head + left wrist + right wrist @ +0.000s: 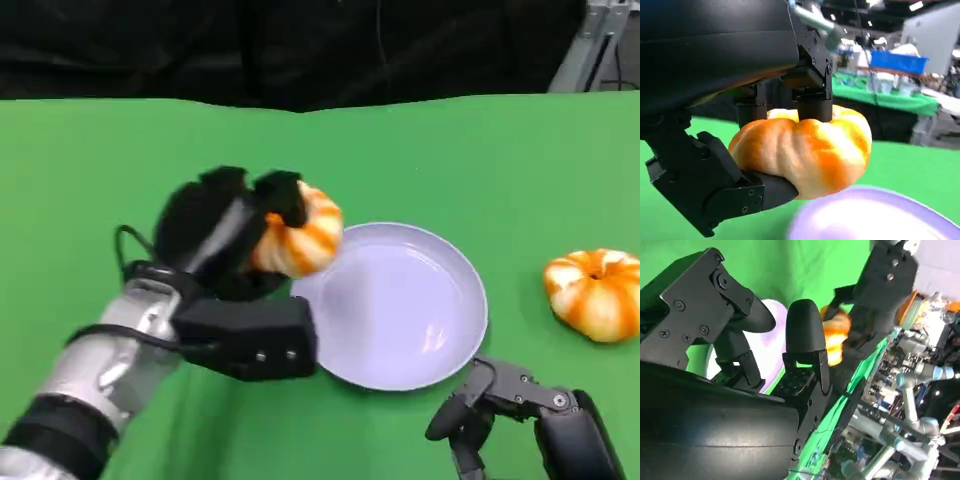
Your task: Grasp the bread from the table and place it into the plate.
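I am gripping the bread (300,235) in my left hand (225,235), fingers on top and thumb beneath, holding it off the green table (90,160) at the plate's (400,305) ten o'clock rim. My right hand (480,405) is resting empty, fingers closed, near the plate's five o'clock. A second bread (595,293) is lying at the plate's three o'clock.

1. left hand (235,232) covers a good chunk of the bread (300,232) in the head view; motion blur too
2. plate (875,216) is a blurry smear, cut off by the left wrist view's edge
3. right hand (500,400) runs off the frame edge
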Tool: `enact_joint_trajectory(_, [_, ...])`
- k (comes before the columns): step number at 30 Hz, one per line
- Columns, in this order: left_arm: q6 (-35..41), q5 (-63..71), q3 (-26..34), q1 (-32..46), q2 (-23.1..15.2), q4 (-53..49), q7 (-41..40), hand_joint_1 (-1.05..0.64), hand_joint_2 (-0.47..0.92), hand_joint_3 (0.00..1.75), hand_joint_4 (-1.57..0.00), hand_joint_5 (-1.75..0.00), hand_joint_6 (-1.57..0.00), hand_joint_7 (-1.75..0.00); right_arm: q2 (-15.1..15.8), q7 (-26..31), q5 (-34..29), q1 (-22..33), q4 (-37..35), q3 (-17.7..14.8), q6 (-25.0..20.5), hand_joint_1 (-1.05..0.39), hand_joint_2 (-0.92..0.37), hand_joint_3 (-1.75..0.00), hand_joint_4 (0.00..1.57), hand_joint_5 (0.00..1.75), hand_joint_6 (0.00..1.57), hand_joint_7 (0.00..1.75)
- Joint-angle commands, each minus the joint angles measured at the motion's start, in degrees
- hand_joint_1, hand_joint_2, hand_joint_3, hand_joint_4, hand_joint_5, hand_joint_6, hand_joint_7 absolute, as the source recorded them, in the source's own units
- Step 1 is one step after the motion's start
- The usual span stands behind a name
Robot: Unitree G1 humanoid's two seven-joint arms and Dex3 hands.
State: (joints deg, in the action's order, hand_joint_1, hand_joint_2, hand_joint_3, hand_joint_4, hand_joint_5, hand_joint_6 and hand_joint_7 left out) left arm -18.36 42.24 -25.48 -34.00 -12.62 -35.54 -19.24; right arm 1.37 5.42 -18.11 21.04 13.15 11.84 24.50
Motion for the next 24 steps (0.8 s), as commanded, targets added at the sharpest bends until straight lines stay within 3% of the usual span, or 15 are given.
enact_joint_trajectory(1, [0.13,-0.38,0.49,-1.29,-0.37,1.11,0.81,-0.14,0.36,1.29,-0.91,-1.75,-0.73,-1.72,0.11,0.23,0.27,0.51,0.81,-0.32,-0.56,0.03,-0.27,-1.39,0.83,1.62,0.86,1.28])
enact_joint_trajectory(4, [0.63,-1.1,-1.53,-2.86,4.51,-2.1,3.4,-0.17,0.36,1.29,-0.92,-1.75,-0.74,-1.72,-0.23,0.5,-0.12,0.46,0.57,-0.04,-0.57,0.03,-0.27,-1.4,0.83,1.62,0.86,1.28])
enact_joint_trajectory(11, [-0.47,-0.7,-3.21,-4.81,7.8,-7.07,3.19,-0.12,0.31,1.22,-0.9,-1.75,-0.69,-1.75,-0.88,0.89,-0.84,0.2,0.01,0.47,-0.08,0.02,-0.25,-1.42,0.83,1.63,0.86,1.28])
enact_joint_trajectory(14, [0.59,-1.35,-3.55,-5.92,9.07,-8.95,5.54,-0.15,0.39,1.1,-0.88,-1.75,-0.68,-1.75,-1.21,1.48,-2.08,-0.05,-0.02,0.56,-0.57,0.01,-0.25,-1.42,0.85,1.64,0.87,1.27])
enact_joint_trajectory(16, [1.26,-1.95,-3.51,-6.22,9.62,-9.33,7.25,-0.16,0.43,1.0,-0.86,-1.72,-0.85,-1.27,-1.52,1.64,-2.05,0.01,0.15,0.57,-0.9,0.0,-0.25,-1.41,0.86,1.65,0.86,1.26])
enact_joint_trajectory(17, [1.48,-2.14,-3.53,-6.28,9.74,-9.33,7.75,-0.16,0.46,0.96,-0.84,-1.71,-0.89,-1.14,-1.59,1.67,-1.97,0.02,0.19,0.58,-0.95,0.01,-0.25,-1.41,0.86,1.65,0.86,1.26])
enact_joint_trajectory(22, [3.16,-2.09,-4.06,-6.28,9.82,-8.03,9.88,-0.17,0.49,0.89,-0.83,-1.7,-0.94,-1.01,-1.54,1.7,-1.83,0.28,0.38,0.65,-0.79,0.01,-0.26,-1.4,0.86,1.66,0.86,1.26])
enact_joint_trajectory(23, [4.15,-1.66,-4.55,-6.37,9.8,-7.28,11.19,-0.22,0.67,0.56,-0.71,-1.25,-0.75,-0.59,-1.47,1.63,-1.64,0.53,0.53,0.65,-0.68,0.01,-0.26,-1.4,0.85,1.65,0.87,1.27])
enact_joint_trajectory(24, [4.96,-1.4,-4.9,-6.39,9.78,-6.63,12.24,-0.28,0.79,0.34,-0.59,-0.91,-0.65,-0.33,-1.42,1.57,-1.51,0.74,0.69,0.66,-0.65,0.01,-0.26,-1.4,0.85,1.64,0.87,1.27])
